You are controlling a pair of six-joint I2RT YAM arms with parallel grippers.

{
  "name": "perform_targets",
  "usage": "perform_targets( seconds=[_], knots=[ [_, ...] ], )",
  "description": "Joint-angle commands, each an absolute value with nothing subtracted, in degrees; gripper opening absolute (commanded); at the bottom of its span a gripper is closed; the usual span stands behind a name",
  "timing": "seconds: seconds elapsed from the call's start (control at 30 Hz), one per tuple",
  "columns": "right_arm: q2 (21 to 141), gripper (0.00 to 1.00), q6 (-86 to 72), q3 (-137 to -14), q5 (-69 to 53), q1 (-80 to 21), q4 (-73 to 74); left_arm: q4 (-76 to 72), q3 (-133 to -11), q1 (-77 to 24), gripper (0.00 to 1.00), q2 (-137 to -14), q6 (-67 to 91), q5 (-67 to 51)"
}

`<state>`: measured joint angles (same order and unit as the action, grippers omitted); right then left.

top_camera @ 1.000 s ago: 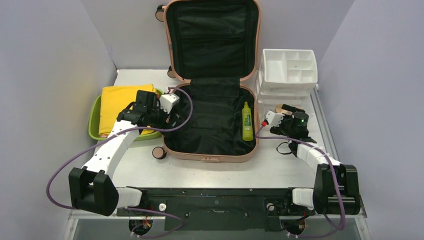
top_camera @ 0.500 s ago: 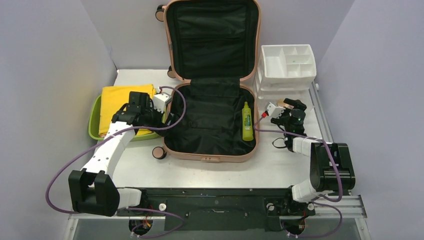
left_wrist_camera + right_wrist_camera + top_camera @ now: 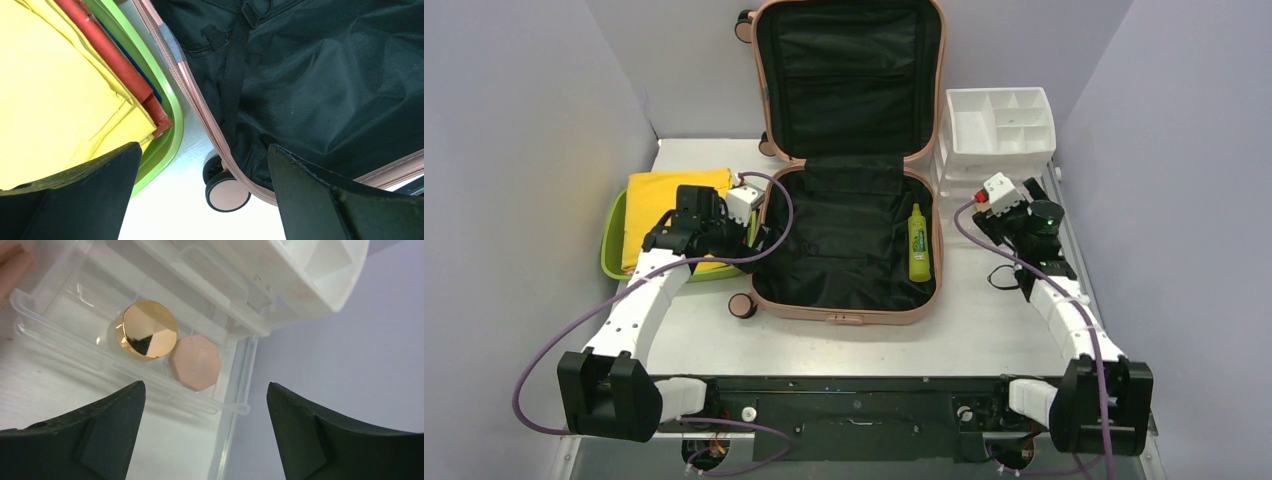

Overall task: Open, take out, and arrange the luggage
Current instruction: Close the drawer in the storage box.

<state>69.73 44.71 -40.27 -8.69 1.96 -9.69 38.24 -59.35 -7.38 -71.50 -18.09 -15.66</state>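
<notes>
The luggage [image 3: 839,312], a salmon-pink hard-shell suitcase, lies open mid-table with its black-lined lid standing upright at the back. A yellow-green bottle [image 3: 918,243] lies inside along its right wall. My left gripper [image 3: 754,235] hangs open over the suitcase's left rim, with nothing between its fingers. In the left wrist view the pink rim [image 3: 200,107] and a caster wheel [image 3: 227,192] show between the open left gripper [image 3: 202,150]. My right gripper [image 3: 205,386] is open and empty above a clear pulled-out drawer [image 3: 125,377] holding a gold-capped jar [image 3: 149,329] and a pink octagonal piece [image 3: 195,362].
A lime-green tub [image 3: 614,235] left of the suitcase holds a folded yellow cloth [image 3: 664,205] over a red item [image 3: 115,65]. The white drawer organizer [image 3: 1001,125] stands at the back right, close to the right wall. Purple cables trail from both arms.
The right arm has swung away from the suitcase's right side, back and right, to the organizer's drawer. The left arm has drawn slightly left and back. The left gripper stays open; the right one is starting to close.
</notes>
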Motion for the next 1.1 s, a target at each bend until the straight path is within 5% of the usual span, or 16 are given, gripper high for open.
perform_targets(
  seconds=[0.0,0.1,0.37,1.07],
  knots=[
    [64.77,0.82,26.28,-39.51,-14.98,3.96,-0.50,35.46,-59.97,-6.94,0.96,-70.53,-17.18,-17.42],
    [65.90,0.73,23.15,-39.07,-17.38,6.09,-0.49,35.55,-60.05,-6.94,0.96,-70.99,-17.22,-17.37],
    [78.80,0.29,19.13,-46.66,-22.75,8.68,8.91,35.63,-59.68,-6.79,0.96,-69.36,-17.64,-16.56],
    [91.13,0.24,10.38,-57.59,-20.61,8.59,-1.66,35.50,-59.81,-6.49,0.96,-71.05,-18.10,-15.21]
  ],
)
